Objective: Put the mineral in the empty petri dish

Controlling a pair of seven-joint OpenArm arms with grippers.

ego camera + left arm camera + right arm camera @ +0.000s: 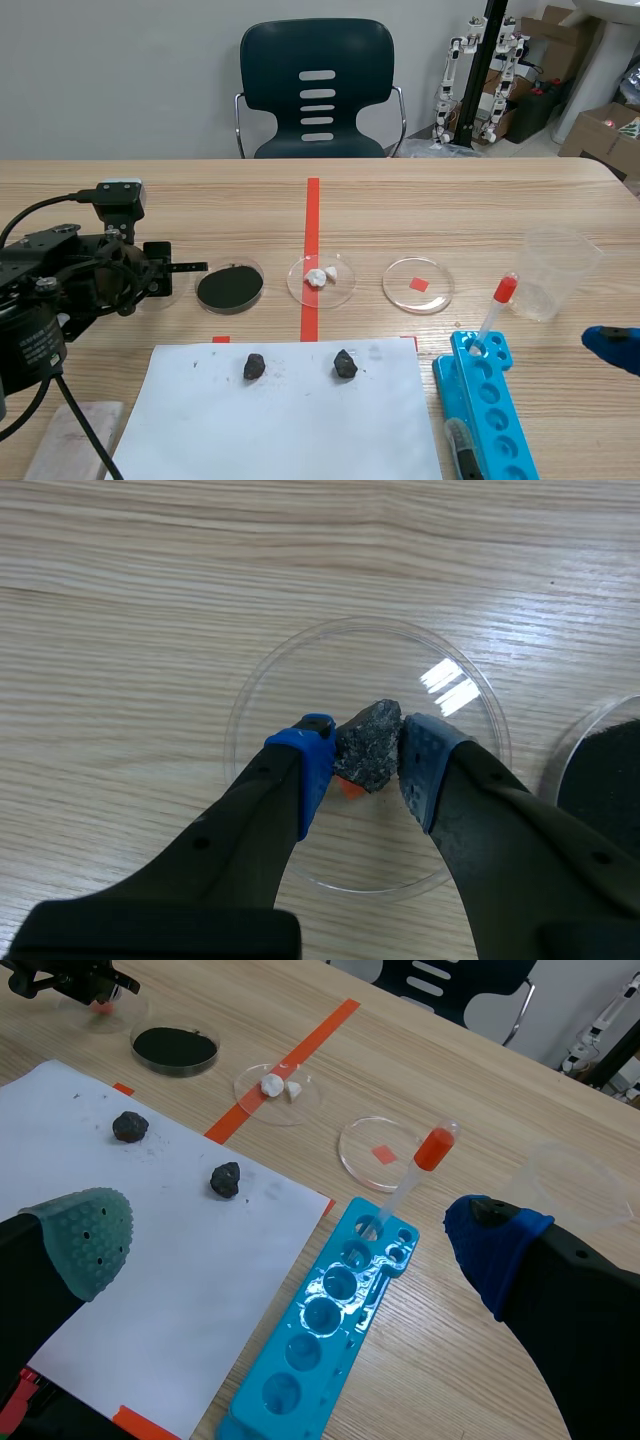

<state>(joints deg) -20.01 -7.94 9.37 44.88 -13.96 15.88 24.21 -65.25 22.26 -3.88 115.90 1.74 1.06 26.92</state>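
In the scene view, the left tool sits low over a clear petri dish toward the table's left edge. The arm hides most of that dish, and the tool's grip cannot be made out from here. Along the same row toward the right edge stand a dish of black powder, a dish with white lumps, a dish over an orange square and a plastic cup. Two dark stones lie on white paper at the near edge, beside a blue rack holding a red-capped tube. Only a blue tip of the right tool shows, cut off at the right edge.

In the left wrist view, the tool pinches the mineral between its blue pads, inside the clear dish's rim. Whether the mineral touches the dish floor is unclear. A bit of orange shows under it. The black powder dish is cut off beside it.

In the right wrist view, the right tool is spread wide with nothing between its fingers, above the paper and rack. The left tool is only partly visible at the far left corner.
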